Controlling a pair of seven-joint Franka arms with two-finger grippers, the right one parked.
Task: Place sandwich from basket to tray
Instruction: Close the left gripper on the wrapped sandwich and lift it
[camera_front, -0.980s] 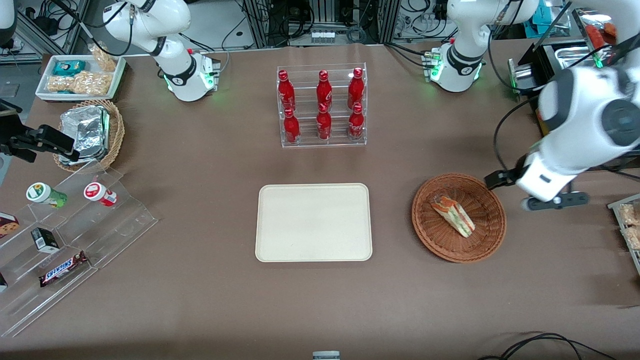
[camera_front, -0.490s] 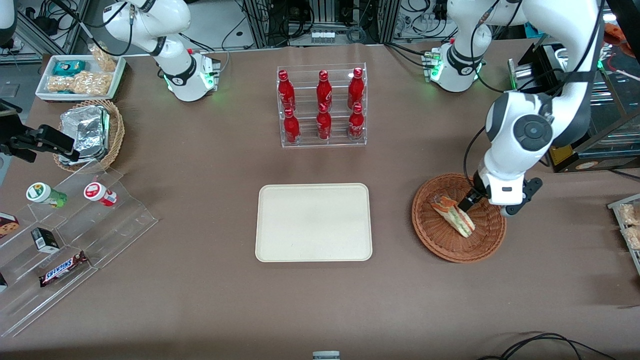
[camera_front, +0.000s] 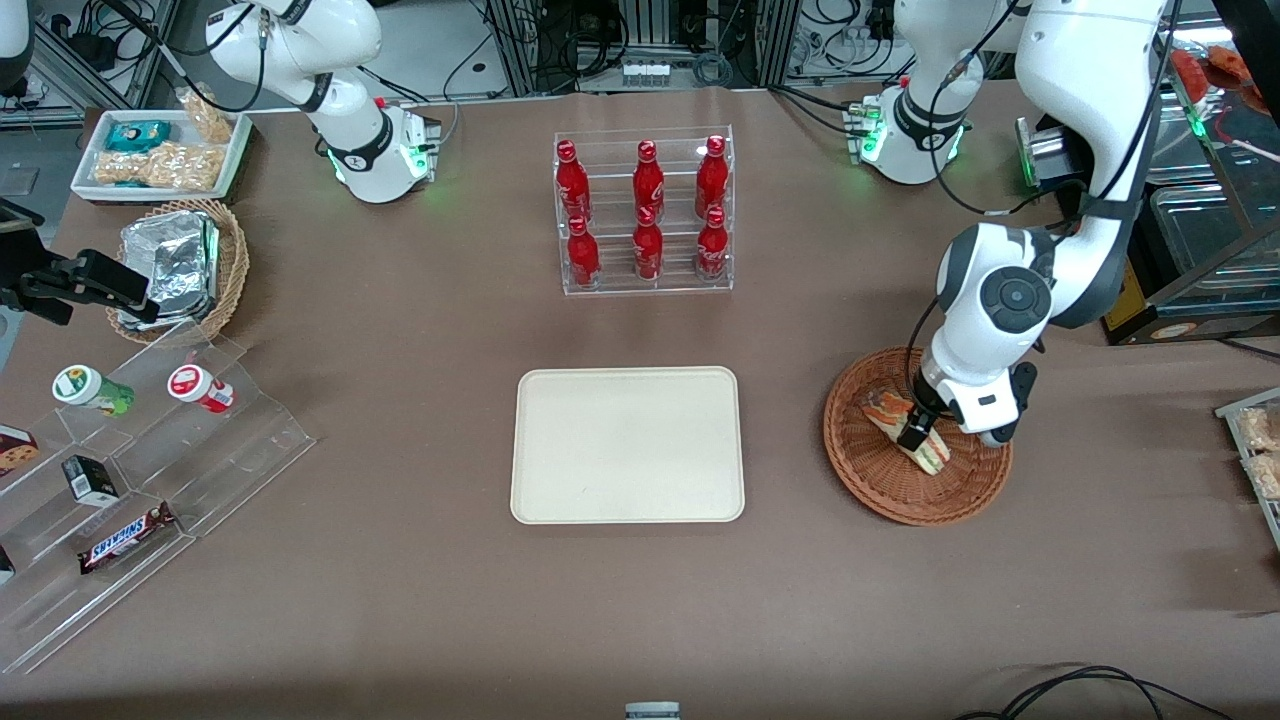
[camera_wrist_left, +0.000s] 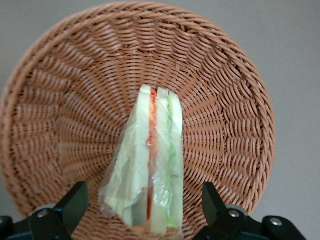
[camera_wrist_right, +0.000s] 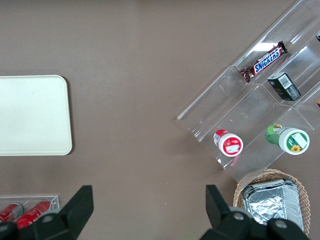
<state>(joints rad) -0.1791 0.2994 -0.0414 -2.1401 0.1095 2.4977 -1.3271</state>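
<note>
You're looking at one triangular wrapped sandwich (camera_front: 908, 428), pale bread with green and red layers, lying in the one round reddish-brown wicker basket (camera_front: 860, 465). One flat cream rectangular tray (camera_front: 627, 444) is sitting bare beside the basket, toward the parked arm's end of the table. Six red bottles (camera_front: 646, 208) are standing in a clear rack, farther from the front camera than the tray. Your left gripper (camera_wrist_left: 146, 207) is hanging over the sandwich's wide end, fingers (camera_wrist_left: 74, 204) spread apart, one on each side, not touching it. The sandwich's long axis is running straight between those fingers, narrow end pointing away from the gripper.
</note>
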